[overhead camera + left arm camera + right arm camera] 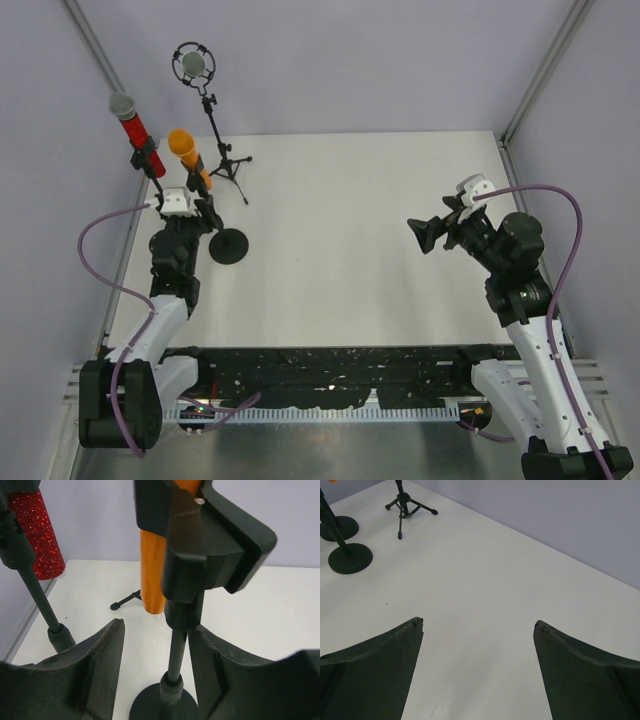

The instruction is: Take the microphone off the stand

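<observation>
My left gripper (157, 635) is partly open, jaws either side of the stand (174, 650), gripping nothing; the right gripper (479, 625) hangs wide open, empty. The orange microphone (152, 570) sits in the stand's clip (210, 545) just above. It looks rigid, smooth and probably slippery, so I'd grip the bare barrel squarely.
</observation>
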Controlling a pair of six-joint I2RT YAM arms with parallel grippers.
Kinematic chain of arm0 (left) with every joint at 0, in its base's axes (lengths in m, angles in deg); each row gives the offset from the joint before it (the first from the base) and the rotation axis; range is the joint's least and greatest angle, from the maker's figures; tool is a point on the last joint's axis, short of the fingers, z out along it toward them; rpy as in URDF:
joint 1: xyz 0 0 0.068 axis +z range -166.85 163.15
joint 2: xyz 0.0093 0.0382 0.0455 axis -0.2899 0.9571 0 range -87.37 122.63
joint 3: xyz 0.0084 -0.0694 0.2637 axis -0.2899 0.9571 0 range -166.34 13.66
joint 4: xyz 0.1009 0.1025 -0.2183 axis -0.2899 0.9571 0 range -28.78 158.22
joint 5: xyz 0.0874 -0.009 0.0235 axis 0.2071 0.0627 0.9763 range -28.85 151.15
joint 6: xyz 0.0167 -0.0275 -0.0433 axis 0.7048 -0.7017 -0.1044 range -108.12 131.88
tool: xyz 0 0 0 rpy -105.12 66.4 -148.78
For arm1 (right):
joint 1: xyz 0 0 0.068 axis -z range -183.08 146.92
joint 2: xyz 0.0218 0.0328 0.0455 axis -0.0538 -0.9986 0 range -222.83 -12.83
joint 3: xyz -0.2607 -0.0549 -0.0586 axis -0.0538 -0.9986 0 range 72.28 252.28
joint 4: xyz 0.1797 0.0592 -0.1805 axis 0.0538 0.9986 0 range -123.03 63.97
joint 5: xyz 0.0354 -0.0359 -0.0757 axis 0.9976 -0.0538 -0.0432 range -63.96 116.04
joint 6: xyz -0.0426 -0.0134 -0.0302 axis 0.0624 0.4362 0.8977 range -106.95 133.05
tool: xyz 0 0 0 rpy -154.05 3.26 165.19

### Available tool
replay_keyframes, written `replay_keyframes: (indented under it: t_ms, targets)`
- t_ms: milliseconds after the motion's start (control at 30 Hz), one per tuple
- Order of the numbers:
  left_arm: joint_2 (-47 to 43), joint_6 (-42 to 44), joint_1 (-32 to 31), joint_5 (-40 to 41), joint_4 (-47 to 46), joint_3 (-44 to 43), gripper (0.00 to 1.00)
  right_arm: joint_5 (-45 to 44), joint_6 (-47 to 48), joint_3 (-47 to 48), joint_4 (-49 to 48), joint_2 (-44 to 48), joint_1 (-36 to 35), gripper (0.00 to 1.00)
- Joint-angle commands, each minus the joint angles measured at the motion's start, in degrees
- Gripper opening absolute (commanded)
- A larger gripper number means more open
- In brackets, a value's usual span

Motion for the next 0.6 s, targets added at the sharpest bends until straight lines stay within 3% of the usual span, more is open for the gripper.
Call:
replay_keyframes:
  t_ms: [0,133,433,567]
  targets:
    - [1.15,-1.24,0.36,-0.44,-6.12,0.5,0.51,0.59,0.61,-0.12,-2.99,0.0,0.48,0.95]
    - [2.03,-1.33,0.36,-1.15,-7.08,0.59,0.42,0.67,0.61,-0.3,-3.08,-0.09,0.48,0.95]
    - [1.86,-1.33,0.36,-6.94,-7.44,0.68,0.09,0.76,0.7,-0.47,-3.25,-0.18,0.65,0.95]
    - [1.68,-1.25,0.36,-9.05,-7.52,0.76,0.01,0.67,0.7,-0.47,-3.25,-0.27,0.74,0.95]
